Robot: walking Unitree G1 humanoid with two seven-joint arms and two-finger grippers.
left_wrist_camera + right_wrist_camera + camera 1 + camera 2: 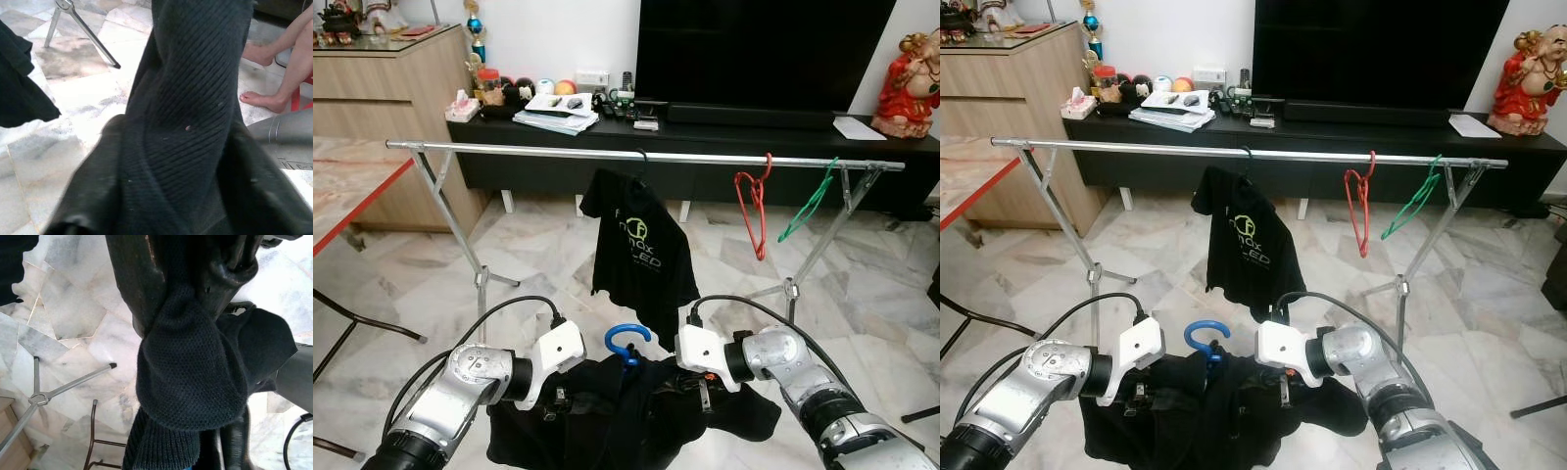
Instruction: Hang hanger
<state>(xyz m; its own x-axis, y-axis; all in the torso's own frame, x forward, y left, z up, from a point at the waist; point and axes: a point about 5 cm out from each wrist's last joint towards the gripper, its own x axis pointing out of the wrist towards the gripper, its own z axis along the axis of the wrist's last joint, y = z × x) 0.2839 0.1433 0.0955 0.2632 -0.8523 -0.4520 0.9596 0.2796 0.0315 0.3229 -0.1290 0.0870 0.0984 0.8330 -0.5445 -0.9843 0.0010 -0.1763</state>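
Low in the frame, my left gripper (551, 399) and right gripper (703, 390) clamp the black garment (626, 411) on its blue hanger (626, 342), not yet hooked on the rail (558, 151) above.

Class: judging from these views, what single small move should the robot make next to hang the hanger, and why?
Probably raise both arms: the blue hanger hook, with its black garment held between left end effector and right end effector, sits well below the rail.
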